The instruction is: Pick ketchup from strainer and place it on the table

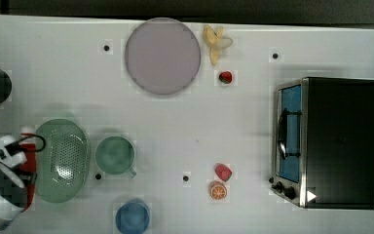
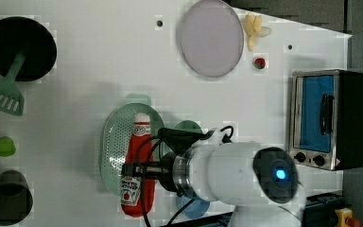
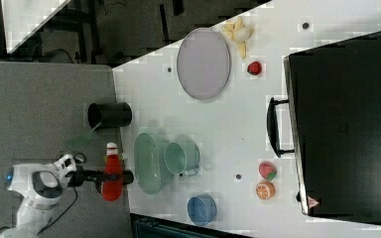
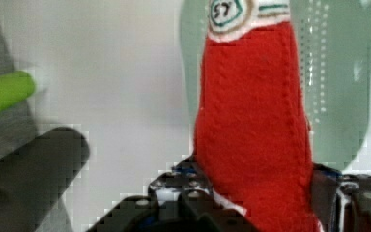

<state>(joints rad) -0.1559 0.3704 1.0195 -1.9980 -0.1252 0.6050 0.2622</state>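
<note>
The pincer (image 3: 113, 177) is clamped on the lower body of the ketchup, a small red soft-looking squeeze bottle with a white cap and a white printed label (image 3: 112, 171), which is held lifted beside the strainer, a pale green oval plastic basin with a perforated centre (image 3: 148, 163). In the right view the bottle sits off the basin's left rim, over the edge of the white tabletop (image 3: 228, 124); in the left view it overlaps the basin (image 2: 118, 151) from above. The wrist view has the red body (image 4: 253, 121) pinched between the dark jaws, with the strainer behind.

To finish well, I judge the bottle should be carried to a bare patch of tabletop, well apart from the round green cup (image 3: 181, 157) and the blue bowl (image 3: 202, 209), lowered until its base rests flat, and only then let go, since a soft bottle may topple.

The arm's white wrist (image 3: 39, 186) stands nearly upright, reaching in from the right view's left.
</note>
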